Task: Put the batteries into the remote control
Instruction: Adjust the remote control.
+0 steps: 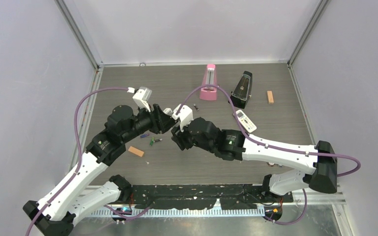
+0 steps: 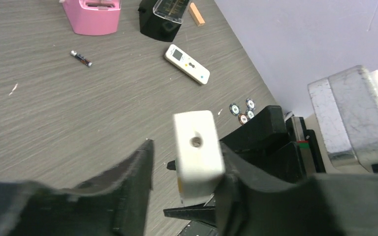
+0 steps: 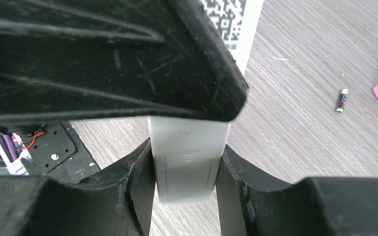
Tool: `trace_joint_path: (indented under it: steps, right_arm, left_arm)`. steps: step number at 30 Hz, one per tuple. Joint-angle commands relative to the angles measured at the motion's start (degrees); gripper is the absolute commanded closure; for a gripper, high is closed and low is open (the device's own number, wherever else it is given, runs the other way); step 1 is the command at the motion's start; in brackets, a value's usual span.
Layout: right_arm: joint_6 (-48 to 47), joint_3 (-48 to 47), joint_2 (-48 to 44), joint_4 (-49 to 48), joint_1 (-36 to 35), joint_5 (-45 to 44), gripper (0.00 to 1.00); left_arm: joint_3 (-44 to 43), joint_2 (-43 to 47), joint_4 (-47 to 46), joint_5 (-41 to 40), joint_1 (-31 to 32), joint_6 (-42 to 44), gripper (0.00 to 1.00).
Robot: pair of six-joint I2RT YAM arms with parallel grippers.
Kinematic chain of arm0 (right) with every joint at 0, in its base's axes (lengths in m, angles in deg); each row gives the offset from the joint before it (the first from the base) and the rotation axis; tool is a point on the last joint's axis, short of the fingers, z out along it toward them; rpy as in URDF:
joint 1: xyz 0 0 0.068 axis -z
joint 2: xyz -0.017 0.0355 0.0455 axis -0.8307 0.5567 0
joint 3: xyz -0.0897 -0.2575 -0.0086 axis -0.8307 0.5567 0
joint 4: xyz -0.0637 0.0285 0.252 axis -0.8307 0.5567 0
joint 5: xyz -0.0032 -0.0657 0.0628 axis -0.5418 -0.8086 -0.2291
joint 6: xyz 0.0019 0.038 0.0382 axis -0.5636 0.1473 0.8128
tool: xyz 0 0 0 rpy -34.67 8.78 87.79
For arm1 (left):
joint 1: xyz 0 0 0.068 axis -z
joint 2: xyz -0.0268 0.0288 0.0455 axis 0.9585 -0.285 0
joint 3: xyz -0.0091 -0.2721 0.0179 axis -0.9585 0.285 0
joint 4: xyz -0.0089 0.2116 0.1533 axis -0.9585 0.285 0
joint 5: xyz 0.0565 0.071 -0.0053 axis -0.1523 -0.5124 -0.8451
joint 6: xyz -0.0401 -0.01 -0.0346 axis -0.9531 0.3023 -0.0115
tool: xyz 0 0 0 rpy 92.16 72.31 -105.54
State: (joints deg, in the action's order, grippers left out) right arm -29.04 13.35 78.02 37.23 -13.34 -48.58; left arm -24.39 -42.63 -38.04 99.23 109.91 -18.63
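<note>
Pinching the slim white plastic remote control (image 3: 187, 182) aloft over the grey wood-grain table (image 1: 177, 78) in the right gripper (image 3: 186, 152), likely steadying its grey-beige back for the left gripper (image 2: 184, 157), parted loosely round its end, thin cylindrical batteries (image 1: 155, 141) lying below.

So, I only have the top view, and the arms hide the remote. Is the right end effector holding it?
Observer: Yes. The right end effector has both fingers pressed on the remote's sides.
Operator: Battery cover off?
Observer: No, the cover looks closed and faces the wrist camera.
Operator: And the left one?
Observer: The left end effector straddles the remote's end, with a gap at one finger.
</note>
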Motion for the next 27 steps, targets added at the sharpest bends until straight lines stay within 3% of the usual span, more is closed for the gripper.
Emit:
trace_joint_path:
  steps: [1, 3, 6, 8, 15, 18, 27]
  right_arm:
    - [-2.4, -4.2, 0.1, -1.4, -0.7, -4.3, 0.86]
    - [-2.8, -4.4, 0.3, -1.3, -0.7, -4.2, 0.86]
    - [-2.8, -4.5, 0.6, -1.2, -0.7, -4.1, 0.82]
    - [-2.0, -4.2, 0.2, -1.3, -0.7, -3.7, 0.74]
    - [5.1, 2.6, -6.6, -5.9, -0.1, 2.1, 0.20]
    - [9.9, 6.4, -10.1, -9.1, 0.1, 4.4, 0.03]
    - [35.3, 14.1, -19.1, -17.7, 0.1, 4.3, 0.02]
  left_arm:
    - [0.0, 0.2, 0.8, -0.8, -0.3, -2.1, 0.60]
    - [0.0, 0.0, 1.3, 0.4, -0.2, -3.2, 0.66]
    - [0.2, -0.3, 1.1, 3.3, -0.2, -4.3, 0.85]
    - [0.1, -0.3, 1.0, 3.8, -0.2, -4.5, 0.99]
    - [1.5, 2.4, -2.0, 3.2, -0.4, -6.1, 1.00]
    - [2.6, 3.2, -2.9, 3.2, -1.4, -8.1, 1.00]
    - [5.9, 9.5, -10.0, 5.4, -2.8, -17.3, 1.00]
